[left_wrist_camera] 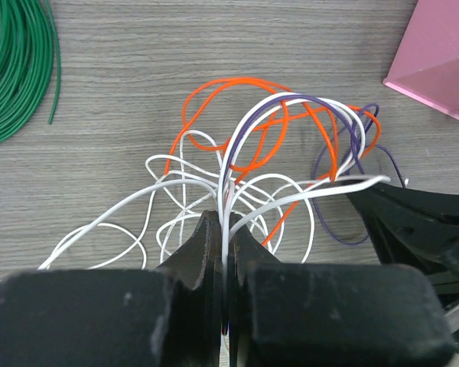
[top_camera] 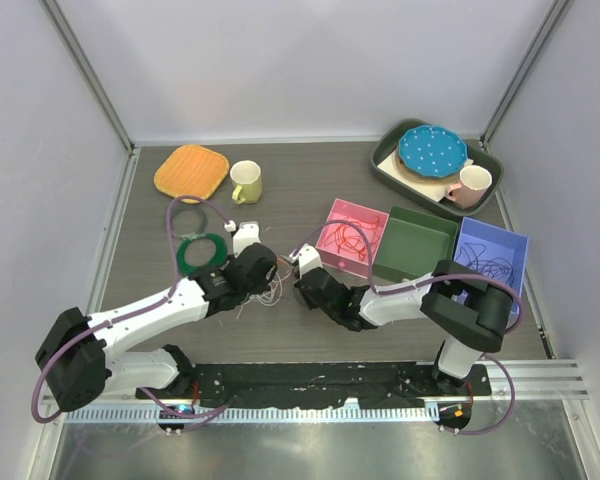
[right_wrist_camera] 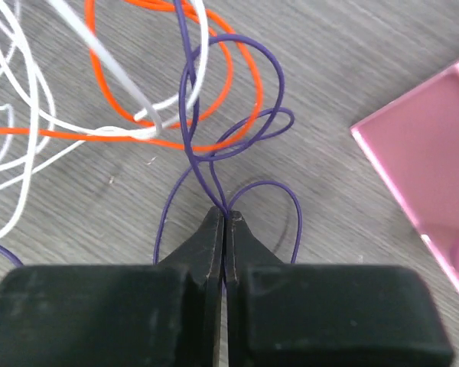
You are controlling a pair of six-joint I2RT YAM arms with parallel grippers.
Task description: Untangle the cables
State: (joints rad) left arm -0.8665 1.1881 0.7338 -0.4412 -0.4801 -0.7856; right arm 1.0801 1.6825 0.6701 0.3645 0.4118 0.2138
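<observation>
Nearest the lens, our right gripper [right_wrist_camera: 226, 218] has its black jaws pressed shut on a thin, floppy purple wire loop [right_wrist_camera: 185, 107]. Our left gripper [left_wrist_camera: 223, 222] pinches a thin white wire loop [left_wrist_camera: 226, 176] likewise. Just beyond both jaws the cables [top_camera: 271, 290] lie knotted on the grey wood-grain table [left_wrist_camera: 138, 46], with a thin orange wire loop [left_wrist_camera: 229, 81] threaded through. We judge that pulling apart could cinch the orange loop tight, or drag the whole tangle along.
</observation>
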